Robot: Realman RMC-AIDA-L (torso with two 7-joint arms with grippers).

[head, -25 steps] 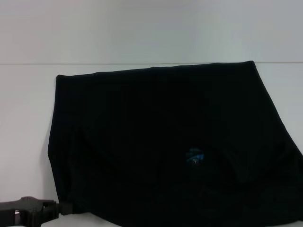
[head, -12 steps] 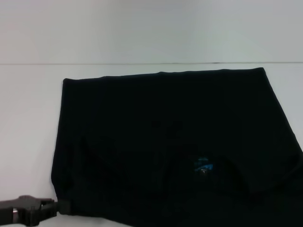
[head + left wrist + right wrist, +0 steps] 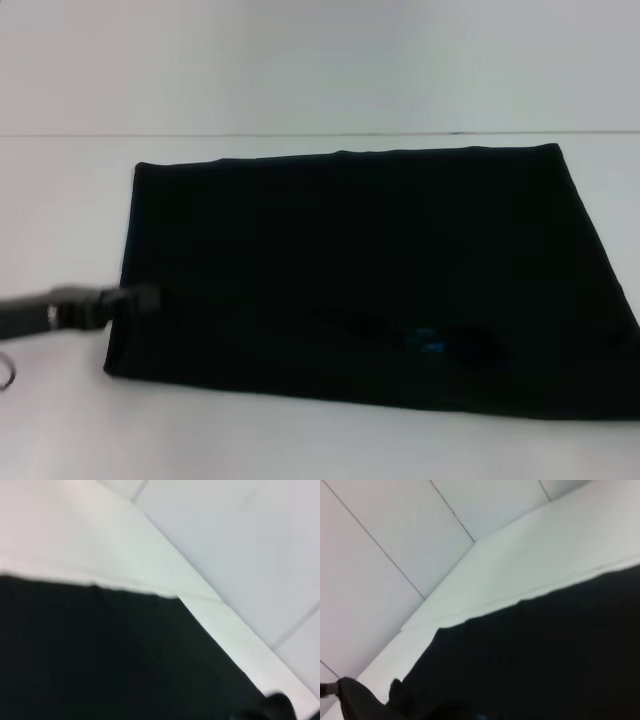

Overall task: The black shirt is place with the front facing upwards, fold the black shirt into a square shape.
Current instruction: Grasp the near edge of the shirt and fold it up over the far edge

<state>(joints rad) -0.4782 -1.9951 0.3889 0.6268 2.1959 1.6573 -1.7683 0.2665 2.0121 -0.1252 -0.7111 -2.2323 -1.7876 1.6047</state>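
— White tabletop (image 3: 60,430), plain and flat, against a pale wall: what lies on it?

— Item one: the large black soft cloth shirt (image 3: 350,270), lying flat as a broad four-sided panel over the middle and right of the table. Far edge straight, running parallel to the table's back edge; near edge slightly slanted; the right side runs out past the picture's border.

— Markings?

— A small blue neck label (image 3: 428,340) near the front edge, right of centre, beside a shallow dark crease. No lettering shows on the upper face.

— Item two?

— The left gripper (image 3: 140,300), black, on a dark arm reaching in low from the left. Its tip meets the shirt's left edge near the front corner. Whether the fingers are clenched, released or holding cloth, I cannot tell.

— And the wrist cameras?

— The left wrist view shows the black cloth (image 3: 100,660) against the white top, with grey floor tiles beyond the table. The right wrist view shows the same cloth (image 3: 545,650), its edge on the white surface, and the right gripper's dark shape at one corner.

— The right gripper?

— Seen only in the right wrist view.
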